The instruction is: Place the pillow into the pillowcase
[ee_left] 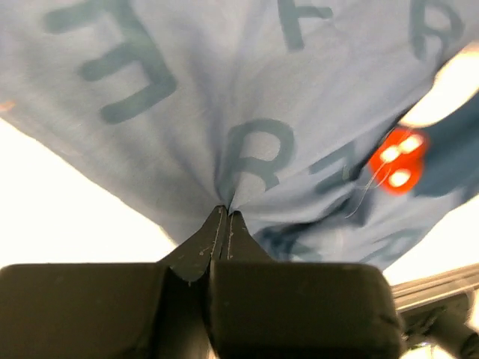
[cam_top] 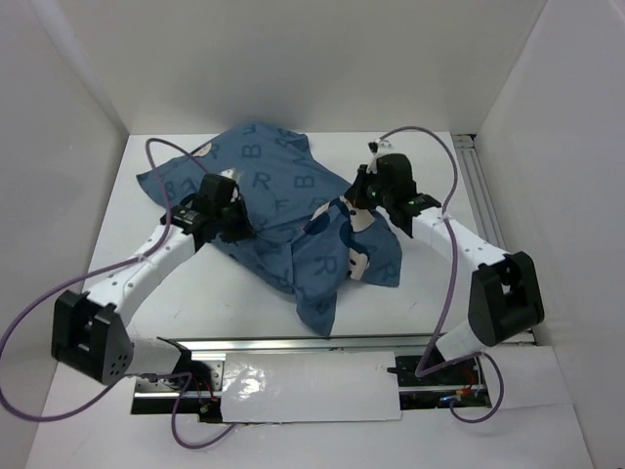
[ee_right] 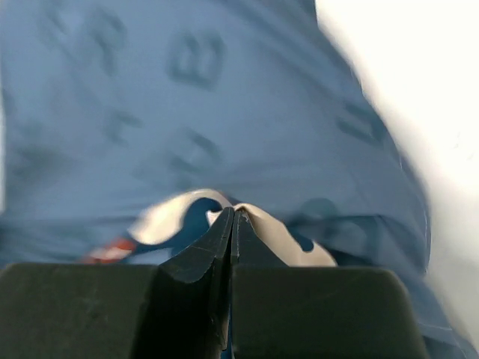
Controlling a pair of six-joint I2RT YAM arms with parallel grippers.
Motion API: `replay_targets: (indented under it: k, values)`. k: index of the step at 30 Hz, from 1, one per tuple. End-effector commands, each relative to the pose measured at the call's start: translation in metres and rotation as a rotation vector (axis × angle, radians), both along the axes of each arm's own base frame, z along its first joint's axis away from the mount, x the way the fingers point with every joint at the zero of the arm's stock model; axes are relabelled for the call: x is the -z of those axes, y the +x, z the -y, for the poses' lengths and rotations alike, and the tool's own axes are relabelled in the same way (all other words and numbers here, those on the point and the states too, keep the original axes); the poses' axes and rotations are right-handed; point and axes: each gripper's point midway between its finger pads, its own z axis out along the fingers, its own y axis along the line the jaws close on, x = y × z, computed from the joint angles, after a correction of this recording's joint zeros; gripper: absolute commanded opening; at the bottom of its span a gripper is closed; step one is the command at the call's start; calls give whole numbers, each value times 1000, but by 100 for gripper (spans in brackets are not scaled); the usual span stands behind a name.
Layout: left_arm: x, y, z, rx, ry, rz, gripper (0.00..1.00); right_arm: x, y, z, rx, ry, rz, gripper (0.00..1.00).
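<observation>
The dusty-blue pillowcase (cam_top: 283, 210) with dark letters lies bunched across the middle of the table. My left gripper (cam_top: 237, 223) is shut on a pinched fold of it on its left side; the left wrist view shows the cloth (ee_left: 247, 112) drawn into the closed tips (ee_left: 227, 213). My right gripper (cam_top: 359, 205) is shut on the cloth at a cartoon face print on its right side; the right wrist view shows cream and dark-blue print (ee_right: 299, 235) puckered at the closed tips (ee_right: 234, 215). The pillow is not seen; whether it lies under the cloth I cannot tell.
White walls enclose the table (cam_top: 430, 176) on the left, back and right. A metal rail (cam_top: 293, 347) and a white sheet (cam_top: 312, 386) run along the near edge between the arm bases. A red bow print (ee_left: 397, 157) shows in the left wrist view.
</observation>
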Motion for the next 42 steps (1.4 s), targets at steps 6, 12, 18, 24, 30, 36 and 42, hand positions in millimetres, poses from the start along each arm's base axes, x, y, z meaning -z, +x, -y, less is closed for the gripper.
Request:
replay_targets:
  k: [6,12,18,24,30,36,42]
  values:
    - [-25,-4,-31,-102,46,0,58,66,-56,3,-134,-165,-127,25]
    - [-34,-10,5,16,82,27,94,16,-81,-3,-199,-108,-29,65]
    - [-42,-24,42,124,123,67,89,-22,-95,-4,-223,-64,64,66]
    - [-8,-47,61,243,180,-2,84,-10,-94,-19,-263,-73,25,66]
    - [42,-57,43,175,299,-130,63,22,-79,-35,-294,-101,-4,67]
    - [29,-43,37,74,349,-130,0,48,-80,-76,-441,-48,-33,39]
    - [-40,-52,34,41,198,44,0,84,-75,-115,-465,-45,-74,0]
